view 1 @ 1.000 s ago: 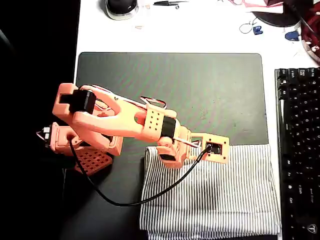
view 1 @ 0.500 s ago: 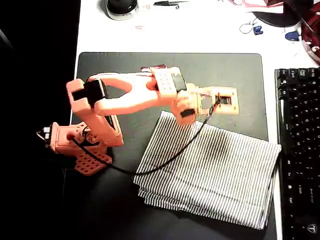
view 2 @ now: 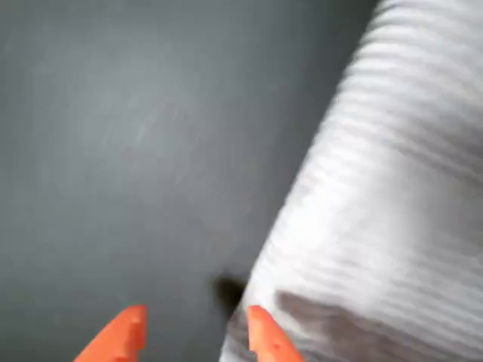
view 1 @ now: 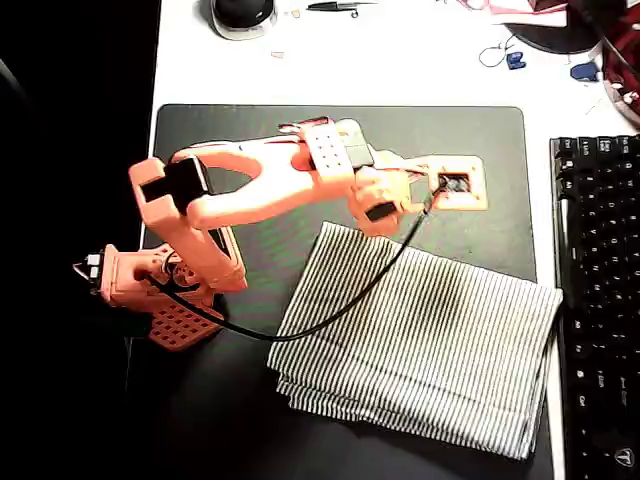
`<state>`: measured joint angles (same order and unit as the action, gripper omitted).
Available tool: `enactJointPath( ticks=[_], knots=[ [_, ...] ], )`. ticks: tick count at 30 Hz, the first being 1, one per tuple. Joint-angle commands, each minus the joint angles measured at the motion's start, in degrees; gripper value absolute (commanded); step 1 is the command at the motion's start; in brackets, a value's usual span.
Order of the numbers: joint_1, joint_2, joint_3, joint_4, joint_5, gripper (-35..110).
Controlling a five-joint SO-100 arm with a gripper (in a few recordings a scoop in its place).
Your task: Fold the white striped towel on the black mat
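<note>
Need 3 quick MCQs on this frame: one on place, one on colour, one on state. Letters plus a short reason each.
1. Where does the striped towel lie?
A. On the black mat, its right edge close to the keyboard
B. On the white desk above the mat
C. On top of the keyboard

2. What colour is the arm?
A. Blue
B. Orange
C. White

3. What state is the claw in?
A. Shut on the towel
B. Open, holding nothing
C. Shut on a cable

Answers:
1. A: the overhead view shows the folded towel on the mat's lower right part, beside the keyboard.
2. B: arm and base are orange in the overhead view.
3. B: the wrist view shows a gap between the two orange fingertips with bare mat in it, at the towel's edge.
</note>
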<state>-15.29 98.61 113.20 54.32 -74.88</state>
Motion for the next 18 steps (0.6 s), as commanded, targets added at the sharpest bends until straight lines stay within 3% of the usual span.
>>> enactJointPath(
  ticks=[1,12,18],
  knots=[
    [6.1,-3.0,-8.8,2.5,-1.1,18],
    [14.8,-35.6,-43.4,10.8,1.2,18],
    [14.2,-42.4,-48.3,10.6,-0.1,2]
  ],
)
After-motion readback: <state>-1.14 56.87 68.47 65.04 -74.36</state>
